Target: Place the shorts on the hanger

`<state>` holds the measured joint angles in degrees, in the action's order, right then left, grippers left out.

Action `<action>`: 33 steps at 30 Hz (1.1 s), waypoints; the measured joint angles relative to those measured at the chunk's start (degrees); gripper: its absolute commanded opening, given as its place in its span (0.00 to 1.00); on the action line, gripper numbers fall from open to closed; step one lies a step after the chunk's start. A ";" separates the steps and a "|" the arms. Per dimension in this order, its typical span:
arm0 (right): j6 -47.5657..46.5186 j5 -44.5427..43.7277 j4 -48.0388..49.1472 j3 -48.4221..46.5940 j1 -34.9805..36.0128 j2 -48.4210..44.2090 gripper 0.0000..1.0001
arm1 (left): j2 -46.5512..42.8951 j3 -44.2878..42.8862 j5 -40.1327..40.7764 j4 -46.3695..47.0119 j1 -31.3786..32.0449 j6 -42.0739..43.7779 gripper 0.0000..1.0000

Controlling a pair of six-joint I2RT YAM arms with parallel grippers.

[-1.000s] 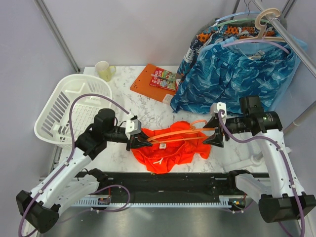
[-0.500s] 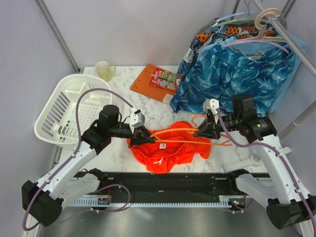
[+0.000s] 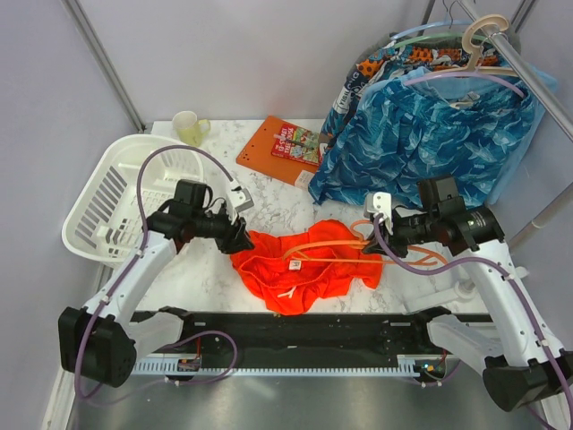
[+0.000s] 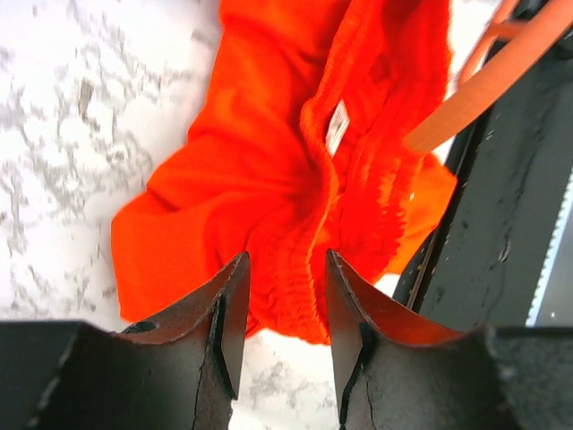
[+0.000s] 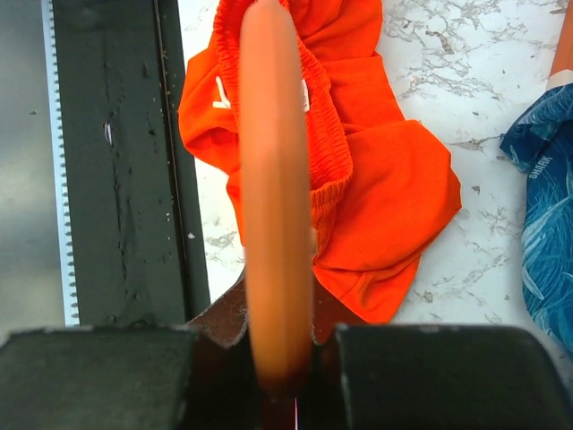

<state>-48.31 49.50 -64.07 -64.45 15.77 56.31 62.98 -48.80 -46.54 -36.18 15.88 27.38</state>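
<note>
— Marble table (image 3: pixel 269 193): where are the shorts (image 3: pixel 309 273)?
— Mid front edge. Left wrist camera: left gripper (image 4: pixel 282 269) opens above them. Right wrist camera: right gripper (image 5: pixel 277 351) clamps the hanger (image 5: pixel 273 179).

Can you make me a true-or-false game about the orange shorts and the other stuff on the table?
1. The right gripper is pinching the orange hanger. True.
2. The shorts are inside the white basket. False: they lie crumpled on the marble table, between the two arms.
3. A blue patterned garment hangs from the rail at the back right. True.
4. The pale cup stands at the front right corner. False: it stands at the back left, just behind the basket.
</note>
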 measured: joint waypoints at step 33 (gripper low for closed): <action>10.62 -18.08 19.32 2.32 25.97 11.21 0.00 | -9.01 8.46 9.49 -10.29 3.08 14.75 0.48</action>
<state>-37.69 31.42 -44.75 -62.13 41.74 67.53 53.98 -40.34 -37.06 -46.48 18.96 42.13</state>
